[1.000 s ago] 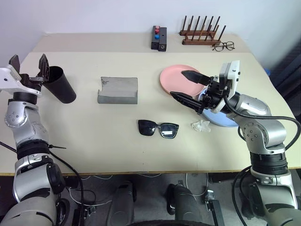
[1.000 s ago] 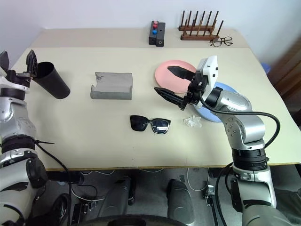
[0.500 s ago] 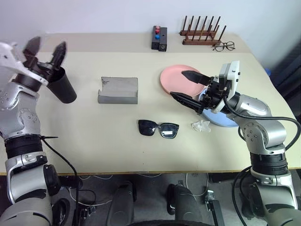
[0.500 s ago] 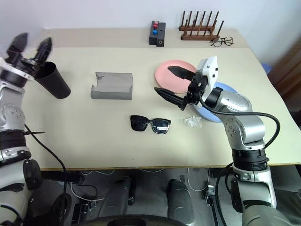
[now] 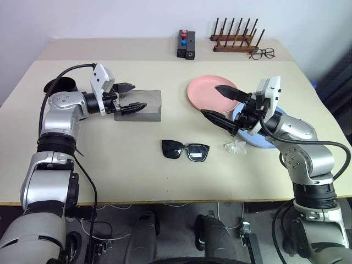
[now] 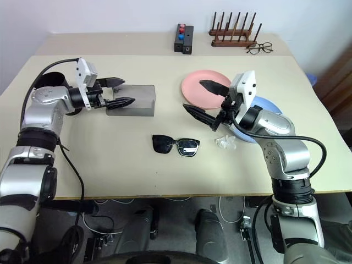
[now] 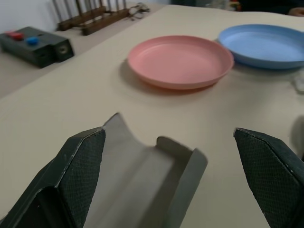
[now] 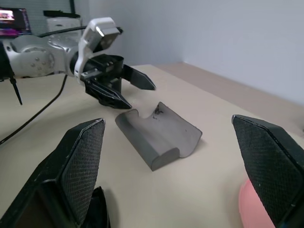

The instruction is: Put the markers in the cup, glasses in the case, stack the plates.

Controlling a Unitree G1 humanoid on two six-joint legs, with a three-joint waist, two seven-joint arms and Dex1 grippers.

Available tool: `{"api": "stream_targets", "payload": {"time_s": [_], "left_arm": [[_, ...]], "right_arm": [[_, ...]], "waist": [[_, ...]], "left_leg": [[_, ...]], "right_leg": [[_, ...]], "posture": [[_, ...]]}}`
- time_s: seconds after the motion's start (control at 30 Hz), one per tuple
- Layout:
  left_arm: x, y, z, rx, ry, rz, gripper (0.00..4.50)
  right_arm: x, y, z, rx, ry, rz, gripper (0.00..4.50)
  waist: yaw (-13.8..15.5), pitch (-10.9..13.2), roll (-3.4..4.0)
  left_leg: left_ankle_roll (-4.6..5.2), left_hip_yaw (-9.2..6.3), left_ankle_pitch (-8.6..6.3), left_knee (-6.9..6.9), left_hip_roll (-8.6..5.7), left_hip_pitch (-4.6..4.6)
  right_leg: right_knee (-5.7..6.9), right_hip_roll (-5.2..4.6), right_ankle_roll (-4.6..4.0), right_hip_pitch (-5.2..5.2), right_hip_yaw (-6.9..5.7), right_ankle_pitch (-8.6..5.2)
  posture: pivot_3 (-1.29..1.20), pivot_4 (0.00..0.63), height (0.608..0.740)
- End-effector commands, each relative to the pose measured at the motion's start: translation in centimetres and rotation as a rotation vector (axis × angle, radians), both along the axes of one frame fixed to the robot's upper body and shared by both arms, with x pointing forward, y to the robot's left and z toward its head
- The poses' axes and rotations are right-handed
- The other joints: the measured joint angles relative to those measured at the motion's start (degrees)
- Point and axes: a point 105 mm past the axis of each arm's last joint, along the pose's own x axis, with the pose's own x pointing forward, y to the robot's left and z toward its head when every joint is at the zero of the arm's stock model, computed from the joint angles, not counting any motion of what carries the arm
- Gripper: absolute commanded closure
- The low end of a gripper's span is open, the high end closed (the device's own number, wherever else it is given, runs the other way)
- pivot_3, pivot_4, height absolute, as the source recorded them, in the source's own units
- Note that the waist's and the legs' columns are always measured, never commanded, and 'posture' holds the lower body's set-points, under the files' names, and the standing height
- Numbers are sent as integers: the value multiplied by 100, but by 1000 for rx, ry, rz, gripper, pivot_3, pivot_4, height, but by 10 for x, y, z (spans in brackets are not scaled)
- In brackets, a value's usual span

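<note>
Left gripper swung from cup to case, seemingly untouched, both grippers' fingers spread.

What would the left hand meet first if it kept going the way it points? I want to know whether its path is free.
Probably the grey case: the open left hand points along it, fingertips over its near end. If it passes above the case, which depth leaves unclear, the pink plate comes next.

Both end effectors spread wide
</note>
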Motion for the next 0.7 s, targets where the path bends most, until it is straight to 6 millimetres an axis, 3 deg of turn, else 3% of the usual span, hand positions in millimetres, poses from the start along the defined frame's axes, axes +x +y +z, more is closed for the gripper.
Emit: {"api": "stream_targets", "payload": {"time_s": [0.03,0.27,0.53,0.63,0.7], "left_arm": [[6,-5,2,76,-56,-11,44],[9,-11,-16,95,4,-19,44],[4,-1,-46,214,88,-18,44],[4,-2,-48,194,100,-9,857],[4,-2,-49,191,102,-6,1952]], "right_arm": [[-6,-4,15,5,-75,-26,122],[-7,-7,16,7,-81,-54,122],[-4,-6,15,1,-84,-58,122],[-4,-6,15,-3,-83,-59,122],[-4,-6,15,-2,-86,-59,122]], "waist": [[-1,0,0],[0,1,-1],[5,1,-1],[4,1,-1],[3,1,-1]], "left_leg": [[0,0,0,0,0,1],[1,0,0,1,0,-1],[1,0,0,2,0,-1],[1,0,0,2,0,-1],[1,0,0,2,0,-1]], "right_leg": [[2,0,0,0,0,0],[2,0,1,-1,0,0],[3,-1,1,-1,0,0],[3,-1,1,-1,0,0],[3,-1,1,-1,0,0]], "posture": [[0,150,740],[0,150,740],[0,150,740],[0,150,740],[0,150,740]]}}
